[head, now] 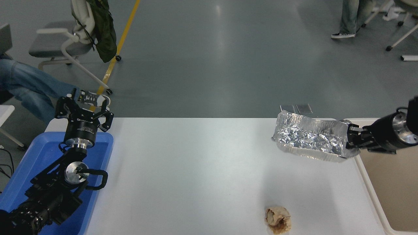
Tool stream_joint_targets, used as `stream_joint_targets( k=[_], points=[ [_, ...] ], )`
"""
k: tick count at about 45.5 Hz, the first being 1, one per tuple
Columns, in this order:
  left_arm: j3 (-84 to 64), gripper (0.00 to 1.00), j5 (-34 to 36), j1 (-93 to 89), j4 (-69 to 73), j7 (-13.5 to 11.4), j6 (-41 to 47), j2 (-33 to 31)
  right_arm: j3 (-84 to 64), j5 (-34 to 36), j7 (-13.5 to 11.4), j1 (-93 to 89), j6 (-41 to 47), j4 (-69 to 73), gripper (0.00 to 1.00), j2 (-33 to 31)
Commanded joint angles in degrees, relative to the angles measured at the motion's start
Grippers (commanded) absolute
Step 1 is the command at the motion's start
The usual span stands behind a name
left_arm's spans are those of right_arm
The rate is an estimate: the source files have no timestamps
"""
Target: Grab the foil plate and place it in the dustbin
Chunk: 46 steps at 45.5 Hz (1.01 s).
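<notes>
The foil plate (pixel 308 139), a shiny crinkled silver tray, hangs in the air above the table's far right part, its shadow on the table below it. My right gripper (pixel 350 141) comes in from the right edge and is shut on the plate's right rim. The dustbin (pixel 392 182), a cream-beige tub, stands off the table's right edge, directly under the right arm; the plate is left of its inside. My left gripper (pixel 83 112) is parked at the lower left above the blue bin, fingers spread open and empty.
A blue plastic bin (pixel 39 163) stands at the table's left edge under the left arm. A crumpled brown paper ball (pixel 278 219) lies near the front edge. A seated person's legs (pixel 29 88) and a chair (pixel 65 45) are at far left; another person's feet show at top right.
</notes>
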Motion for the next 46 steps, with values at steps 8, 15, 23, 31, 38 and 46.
stream_joint_targets(
  k=[8, 15, 23, 31, 38, 46],
  points=[
    [0.0, 0.99, 0.0, 0.0, 0.0, -0.1, 0.0, 0.0, -7.9, 2.0, -0.1, 24.8, 10.8, 2.4, 0.0, 2.5],
    [0.0, 0.99, 0.0, 0.0, 0.0, -0.1, 0.0, 0.0, -11.1, 1.9, -0.1, 28.6, 10.8, 2.6, 0.0, 2.4],
    [0.0, 0.99, 0.0, 0.0, 0.0, -0.1, 0.0, 0.0, -12.1, 1.8, -0.1, 27.9, 10.8, 2.4, 0.0, 2.4],
    [0.0, 0.99, 0.0, 0.0, 0.0, -0.1, 0.0, 0.0, -15.7, 1.6, -0.1, 27.2, 10.8, 1.0, 0.0, 0.0],
    [0.0, 0.99, 0.0, 0.0, 0.0, -0.1, 0.0, 0.0, -20.9, 1.0, -0.1, 27.2, 10.8, -0.8, 0.0, -5.7],
    [0.0, 0.99, 0.0, 0.0, 0.0, -0.1, 0.0, 0.0, -28.2, 1.0, -0.2, 25.5, 10.0, -7.6, 0.0, -12.1]
  ],
)
